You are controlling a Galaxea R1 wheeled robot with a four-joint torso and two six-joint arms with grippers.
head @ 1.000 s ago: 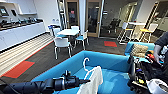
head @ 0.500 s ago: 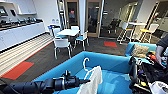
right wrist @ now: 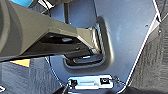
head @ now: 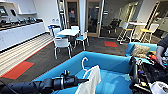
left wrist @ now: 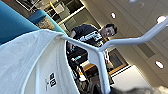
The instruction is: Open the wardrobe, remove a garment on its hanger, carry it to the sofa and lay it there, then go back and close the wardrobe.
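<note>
The garment (head: 92,80), a white T-shirt, hangs on the thin white hanger (head: 84,63) just above the seat of the bright blue sofa (head: 110,61). My left gripper (head: 84,80) reaches in from the left on a long black arm and is shut on the hanger under its curved hook. In the left wrist view the hanger (left wrist: 100,51) spreads wide, the garment (left wrist: 30,62) drapes from one of its arms, and the sofa (left wrist: 10,22) shows behind. My right arm (head: 134,75) is out of the head view.
A person (head: 162,48) sits at the right edge, beside a smaller blue seat with a patterned cushion (head: 140,50). Beyond the sofa back are a white table with chairs (head: 67,32), a long kitchen counter (head: 20,32) and dark carpet with red patches (head: 17,70).
</note>
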